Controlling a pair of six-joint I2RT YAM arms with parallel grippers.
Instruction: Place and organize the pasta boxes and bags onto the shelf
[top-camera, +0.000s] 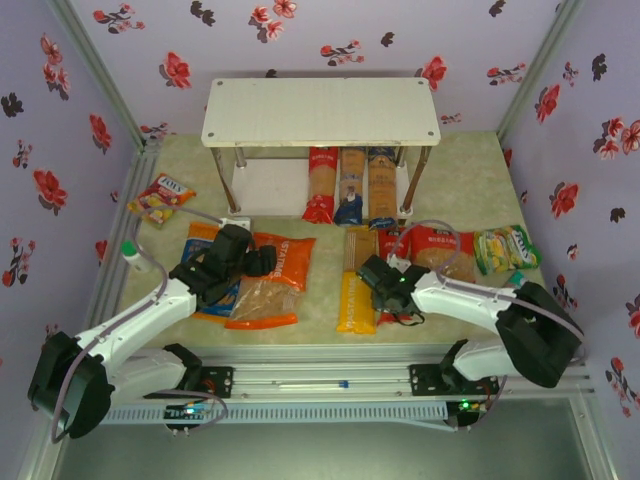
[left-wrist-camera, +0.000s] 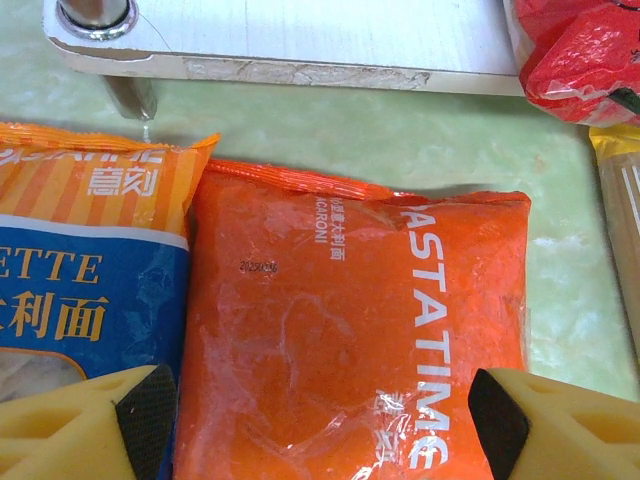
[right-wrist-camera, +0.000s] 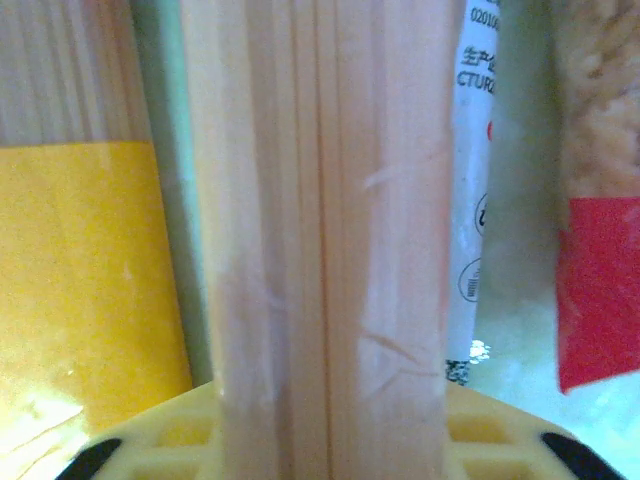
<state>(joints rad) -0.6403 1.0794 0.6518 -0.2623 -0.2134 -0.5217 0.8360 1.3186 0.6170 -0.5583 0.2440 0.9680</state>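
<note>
The white two-tier shelf (top-camera: 320, 112) stands at the back, with a red pack (top-camera: 321, 185) and two dark blue spaghetti packs (top-camera: 352, 185) lying on its lower board. My left gripper (left-wrist-camera: 320, 420) hovers open just above the orange bag (left-wrist-camera: 350, 330), its pads (left-wrist-camera: 145, 415) astride the bag's width. The blue-orange bag (left-wrist-camera: 90, 290) lies beside it on the left. My right gripper (right-wrist-camera: 330, 445) is shut on a red-ended spaghetti pack (right-wrist-camera: 320, 230), tan pasta showing between the jaws. The yellow pack (top-camera: 357, 285) lies to that pack's left and the red bag (top-camera: 440, 250) to its right.
A yellow-red snack packet (top-camera: 160, 198) lies at the far left and a green one (top-camera: 505, 248) at the far right. The shelf's front post (left-wrist-camera: 95, 12) and lower board (left-wrist-camera: 300, 45) sit just beyond the orange bag. Floral walls close in on three sides.
</note>
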